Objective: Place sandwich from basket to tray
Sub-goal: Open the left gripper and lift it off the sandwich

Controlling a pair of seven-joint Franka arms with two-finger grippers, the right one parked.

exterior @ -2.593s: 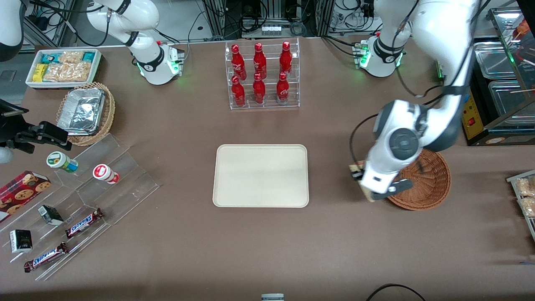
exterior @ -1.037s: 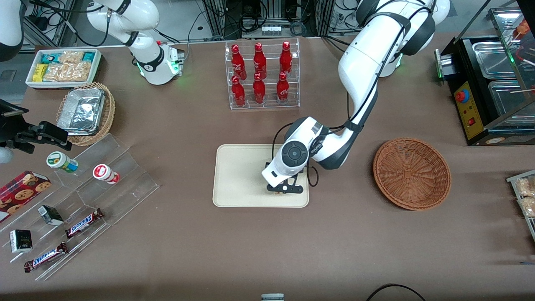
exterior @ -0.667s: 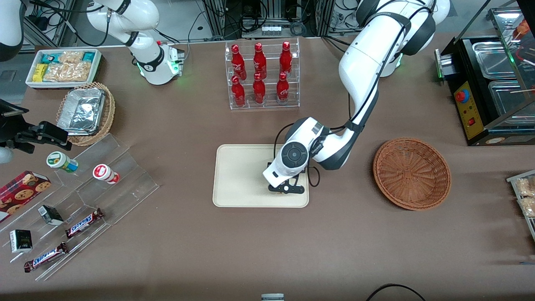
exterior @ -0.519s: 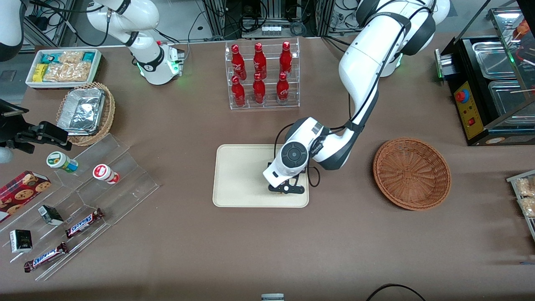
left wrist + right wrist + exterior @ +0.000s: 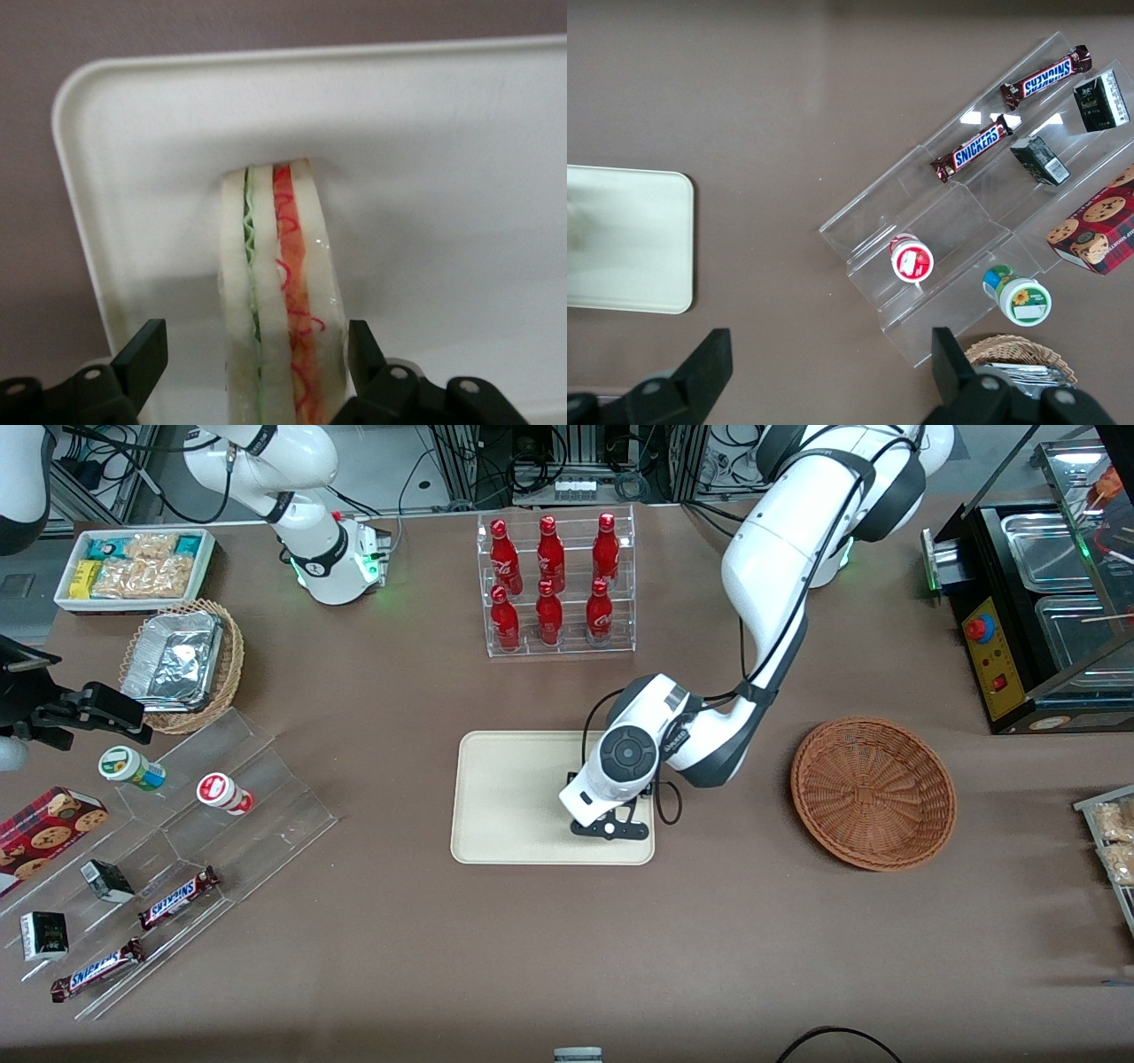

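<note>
The hand (image 5: 608, 830) is low over the tray (image 5: 505, 797), at the tray's end toward the basket (image 5: 873, 793) and close to the rim nearest the front camera. In the wrist view its two black fingers (image 5: 142, 359) stand spread, one on each side of the sandwich (image 5: 279, 292), the left one with a clear strip of tray showing between pad and bread, the other close up against the bread, so the hand (image 5: 257, 354) is open and holds nothing. The sandwich stands on edge on the tray (image 5: 425, 159), its cut side up: white bread outside, a thin green layer and a wider pink-red layer within. In the front view the arm's wrist covers the sandwich, so it cannot be seen there. The tray lies flat on the brown bench (image 5: 567, 957), about midway along it. The basket sits on the bench toward the working arm's end, well apart from the tray, and nothing shows in it. Toward the parked arm's end, near the front camera, a clear stepped stand (image 5: 204, 841) carries Snickers bars (image 5: 177, 897), small dark boxes (image 5: 106, 880) and two lidded cups (image 5: 223, 793), with a cookie box (image 5: 44, 834) beside it. Farther from the camera there, a tan basket (image 5: 226, 669) holds foil containers (image 5: 173, 660), and farther still is a white bin (image 5: 133, 567) of snack packets. A clear rack of red bottles (image 5: 554, 584) stands farther from the camera than the tray.
</note>
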